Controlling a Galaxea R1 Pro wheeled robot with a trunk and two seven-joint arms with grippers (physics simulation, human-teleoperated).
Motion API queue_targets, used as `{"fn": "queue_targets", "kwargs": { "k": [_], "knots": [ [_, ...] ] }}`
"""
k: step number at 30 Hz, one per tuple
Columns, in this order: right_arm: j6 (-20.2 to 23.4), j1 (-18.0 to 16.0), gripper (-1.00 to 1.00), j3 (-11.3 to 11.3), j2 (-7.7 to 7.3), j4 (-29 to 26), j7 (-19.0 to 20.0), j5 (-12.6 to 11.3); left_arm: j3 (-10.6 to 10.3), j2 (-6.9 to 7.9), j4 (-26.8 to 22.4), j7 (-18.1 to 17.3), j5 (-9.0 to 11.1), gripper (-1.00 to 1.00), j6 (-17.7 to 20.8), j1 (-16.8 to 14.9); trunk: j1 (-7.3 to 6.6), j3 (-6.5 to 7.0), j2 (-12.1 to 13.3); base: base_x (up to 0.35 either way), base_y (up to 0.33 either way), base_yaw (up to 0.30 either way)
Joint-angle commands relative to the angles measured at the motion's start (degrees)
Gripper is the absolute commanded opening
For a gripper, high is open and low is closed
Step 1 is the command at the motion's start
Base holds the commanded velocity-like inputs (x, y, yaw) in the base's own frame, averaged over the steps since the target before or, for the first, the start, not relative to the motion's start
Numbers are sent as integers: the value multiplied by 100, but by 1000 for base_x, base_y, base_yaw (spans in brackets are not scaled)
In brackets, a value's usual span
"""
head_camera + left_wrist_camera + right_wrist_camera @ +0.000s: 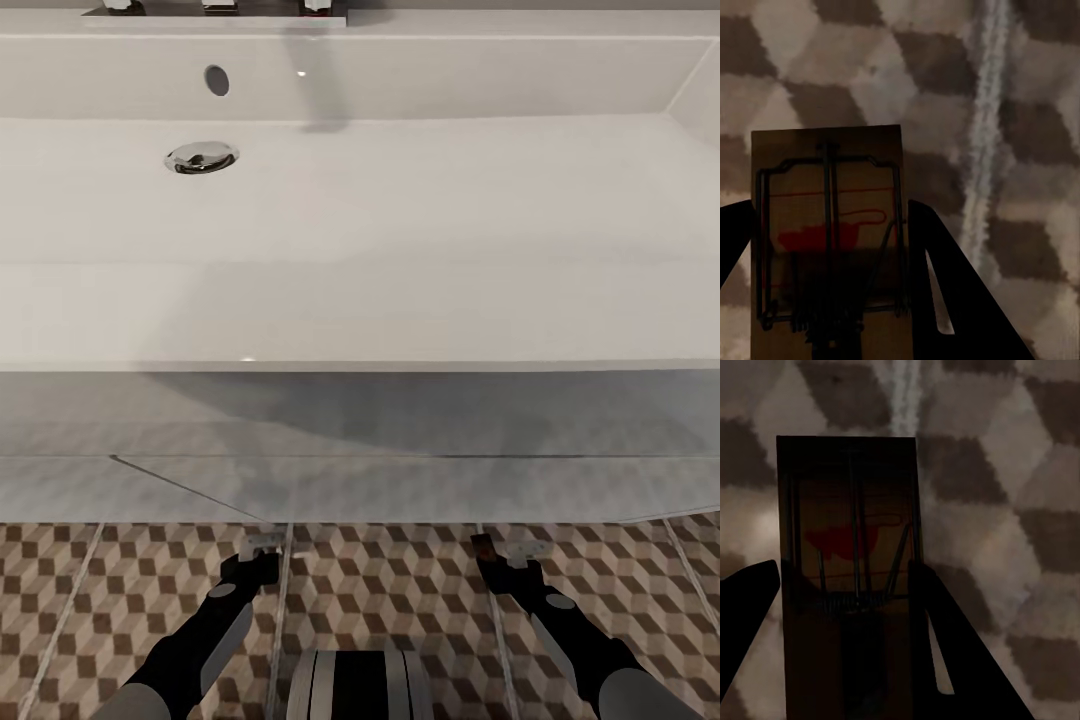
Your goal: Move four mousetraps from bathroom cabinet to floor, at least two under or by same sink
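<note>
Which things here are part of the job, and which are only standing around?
Job: left mousetrap in left gripper; right mousetrap in right gripper; bathroom floor; bathroom sink.
Around: chrome drain; overflow hole.

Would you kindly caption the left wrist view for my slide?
Left pincer holding a mousetrap above the cube-patterned bathroom floor.

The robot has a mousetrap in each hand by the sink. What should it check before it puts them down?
1. Left gripper holds a mousetrap: ok, the board sits between its fingers.
2. Right gripper holds the other mousetrap: ok.
3. Cube-pattern bathroom floor lies below both traps: ok.
4. Close to the bathroom sink: ok, both grippers hang right in front of its vanity.
5. Height above the tiles: cannot tell.
6. Traps level for a flat landing: cannot tell.
</note>
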Motion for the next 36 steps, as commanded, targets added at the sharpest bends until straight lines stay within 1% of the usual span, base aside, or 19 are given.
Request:
{"fn": "queue_targets", "kwargs": {
  "k": [1,6,9,12,14,18,23,30,36],
  "knots": [
    [0,0,-100,0,0,0,0,1,-1,1,0,10,-20,-100,4,0,0,0,0,0,0,0],
    [-3,0,-100,1,0,-2,0,0,-10,13,-7,12,-21,-100,-2,0,0,0,0,0,0,0],
    [-111,0,-100,-7,0,-15,0,-8,-11,42,-19,0,-22,-100,-46,0,0,0,0,0,0,0],
    [-289,0,-100,-9,0,-17,0,-12,-5,46,-19,8,-26,-100,-363,0,0,0,0,0,0,0],
    [-352,0,-100,-8,0,-18,0,-13,11,66,-11,16,-34,-100,-778,-1,0,0,0,0,0,0],
    [-388,0,-100,-3,0,-18,0,-14,11,84,5,11,-46,-100,-1090,0,0,0,0,0,0,0],
    [-396,0,-100,-6,0,-36,0,-14,5,86,9,-39,-38,-100,-1136,-2,0,0,0,0,0,0],
    [-402,0,-100,-10,0,-76,0,-14,-2,75,-1,-50,-29,-100,-864,0,0,0,0,0,0,0],
    [-428,0,-100,-20,0,-79,0,-31,-6,78,0,-51,-35,-100,-804,-1,0,0,0,0,0,0]
  ]
}}
